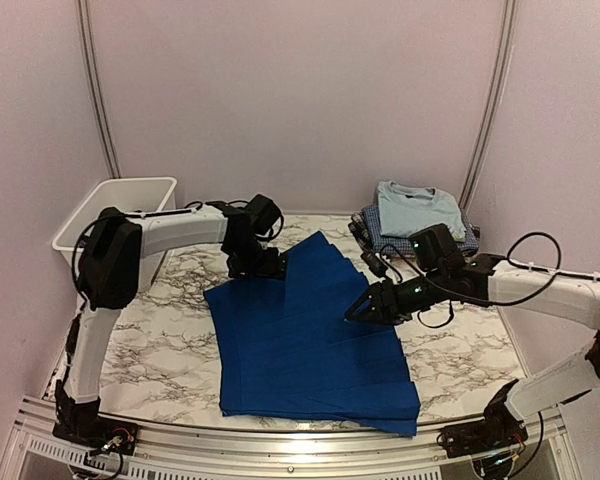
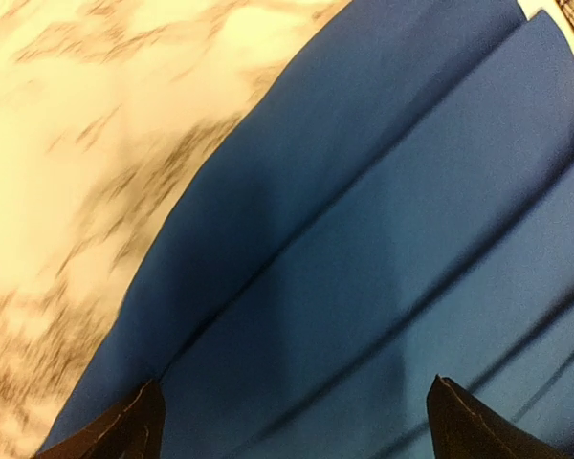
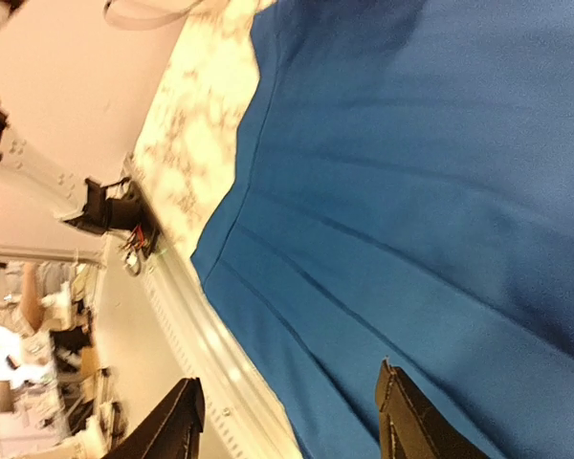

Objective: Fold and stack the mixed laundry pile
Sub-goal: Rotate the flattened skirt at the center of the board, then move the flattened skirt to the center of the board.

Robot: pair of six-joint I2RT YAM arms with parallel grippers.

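White bin (image 1: 92,200) sits at the worktop's (image 1: 165,325) back-left corner. Left claw (image 1: 263,263) is low over the middle of the far edge of the royal blue garment (image 1: 305,345), jaws wide apart, nothing gripped. Garment lies spread flat mid-worktop, pleated, near hem along the front rail. Right claw (image 1: 364,306) is well above its right side, jaws partly apart, holding nothing. Back right: folded stack, light blue T-shirt (image 1: 415,208) on top, navy small-check shirt (image 1: 382,238) under it, apart from the blue garment.
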